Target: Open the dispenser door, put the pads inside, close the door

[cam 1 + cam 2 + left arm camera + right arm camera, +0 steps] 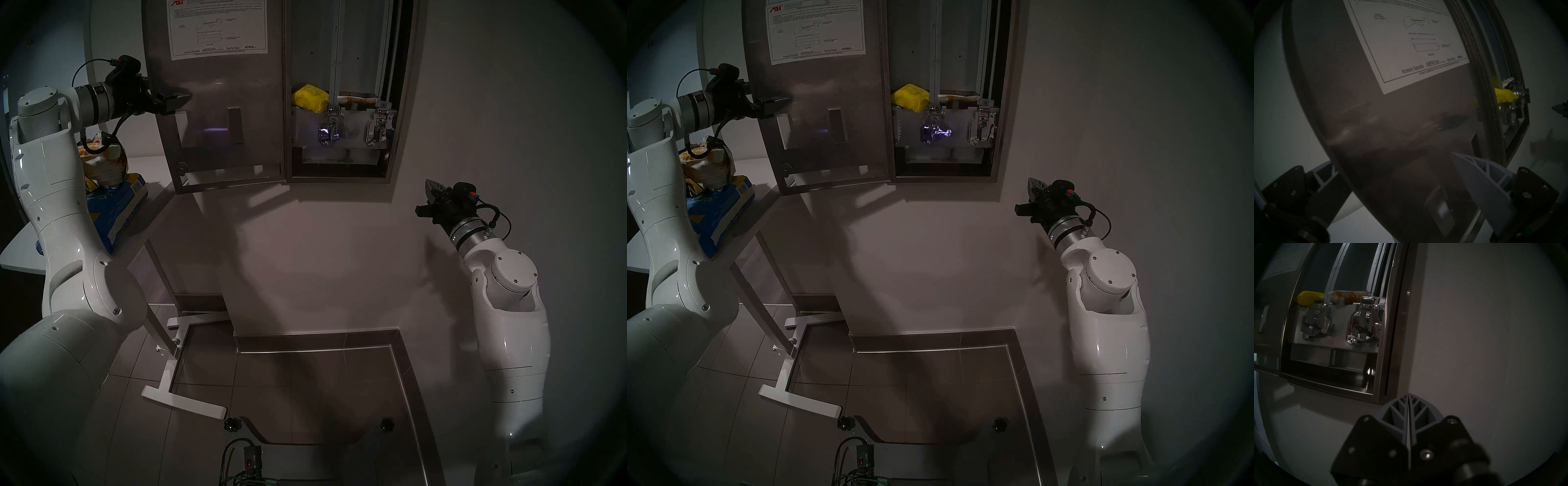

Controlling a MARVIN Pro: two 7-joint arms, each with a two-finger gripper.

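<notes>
Currently the dispenser door stands swung open to the left of the dispenser, inner face to the camera, white instruction sheet on its upper part. Hinge side meets the cabinet's left edge. Left gripper is at the door's free left edge, at about lever-slot height; its fingers are spread wide, and in the left wrist view the door edge runs between them, one finger on the inner face, the other behind the panel. Cannot tell whether either finger touches the steel.

Inside the dispenser: a yellow pad sits crumpled at the bottom of the left chute, just above the left chrome lever. A white pad with orange print lies flat at the bottom of the right chute, above the right chrome lever. Bottom slot below the levers looks empty.

Right gripper is well apart from the cabinet, low and right of it, near the bare wall, fingers pressed together with nothing between them, as the right wrist view shows.

Far left, a torn blue bag lies on a white desk, mostly hidden by the left arm, more packets showing at its open top.
</notes>
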